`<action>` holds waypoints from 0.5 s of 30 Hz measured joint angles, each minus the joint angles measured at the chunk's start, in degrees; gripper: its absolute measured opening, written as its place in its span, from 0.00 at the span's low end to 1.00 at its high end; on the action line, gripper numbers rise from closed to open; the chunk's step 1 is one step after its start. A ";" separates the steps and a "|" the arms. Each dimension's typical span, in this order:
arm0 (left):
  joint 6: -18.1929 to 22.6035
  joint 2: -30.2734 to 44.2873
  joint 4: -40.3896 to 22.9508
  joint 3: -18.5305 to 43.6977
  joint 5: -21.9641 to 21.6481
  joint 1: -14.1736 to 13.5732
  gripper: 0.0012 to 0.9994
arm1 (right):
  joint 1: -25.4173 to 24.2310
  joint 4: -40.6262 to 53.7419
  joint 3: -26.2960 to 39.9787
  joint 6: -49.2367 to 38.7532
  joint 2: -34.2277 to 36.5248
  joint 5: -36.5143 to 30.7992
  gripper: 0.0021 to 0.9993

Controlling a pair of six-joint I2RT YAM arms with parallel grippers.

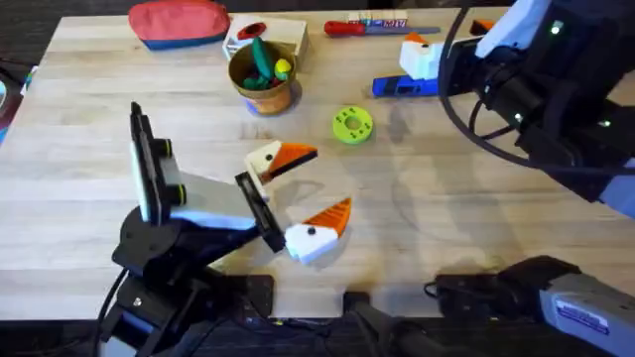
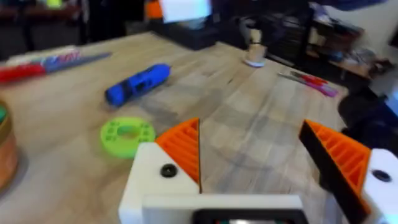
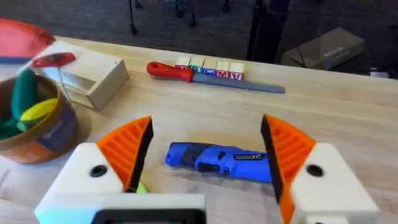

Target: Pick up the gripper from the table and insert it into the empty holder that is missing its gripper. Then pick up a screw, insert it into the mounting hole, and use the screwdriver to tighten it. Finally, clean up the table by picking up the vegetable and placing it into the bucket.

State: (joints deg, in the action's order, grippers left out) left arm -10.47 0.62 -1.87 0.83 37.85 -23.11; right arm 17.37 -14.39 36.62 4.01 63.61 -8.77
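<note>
Light wooden table; dark carpet floor and cluttered shelves behind

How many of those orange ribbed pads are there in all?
4. Two on the left arm's jaws, mid-table: farther pad, nearer pad. Two on the right arm's jaws, flanking the blue screwdriver in the right wrist view: one pad, other pad.

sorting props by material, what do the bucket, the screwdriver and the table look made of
Bucket: copper-brown with a soft sheen, could be metal or coated plastic. Screwdriver: glossy blue body, likely moulded plastic; bit hidden. Table: pale wood, grain and plank seams visible, matte finish.
</note>
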 joint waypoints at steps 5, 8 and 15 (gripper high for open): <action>-6.93 0.43 -15.14 8.38 -8.44 0.00 0.99 | 1.54 -0.04 0.00 2.01 0.00 1.32 0.99; -8.55 3.24 -24.66 17.21 -13.88 0.00 0.99 | 2.77 -0.04 0.00 2.28 0.04 1.80 0.99; -9.89 23.03 -45.53 38.09 -26.83 0.00 0.99 | 3.50 0.07 0.00 2.66 1.09 2.41 0.99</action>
State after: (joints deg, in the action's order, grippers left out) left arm -20.36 23.65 -47.39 38.91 11.02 -23.11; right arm 20.86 -14.33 36.62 6.67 64.70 -6.37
